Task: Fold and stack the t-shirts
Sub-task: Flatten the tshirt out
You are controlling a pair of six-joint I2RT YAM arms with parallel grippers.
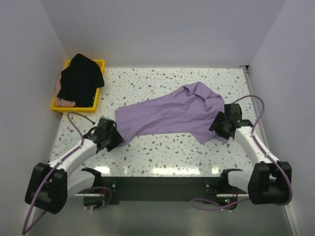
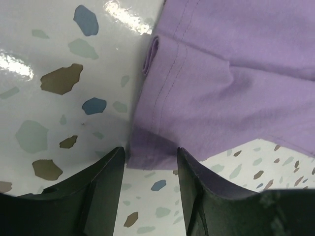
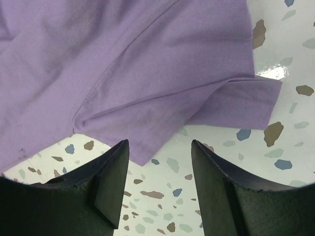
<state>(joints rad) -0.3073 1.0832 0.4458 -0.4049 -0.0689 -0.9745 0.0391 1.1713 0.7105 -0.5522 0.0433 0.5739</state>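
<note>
A lavender-purple t-shirt (image 1: 167, 113) lies loosely spread across the middle of the speckled table, its collar end bunched at the far right. At the shirt's near-left corner (image 2: 147, 152) sits my left gripper (image 1: 114, 139), open; the hem corner lies between its fingertips. My right gripper (image 1: 220, 129) is open beside the shirt's right side, a sleeve hem (image 3: 147, 142) just ahead of its spread fingers. A black t-shirt (image 1: 79, 78) is heaped in the yellow tray, with a bit of pale pink t-shirt (image 1: 64, 102) showing under it.
The yellow plastic tray (image 1: 98, 93) stands at the far left corner against the left wall. White walls close the table on the left, back and right. Both arms' bases (image 1: 157, 189) sit at the near edge.
</note>
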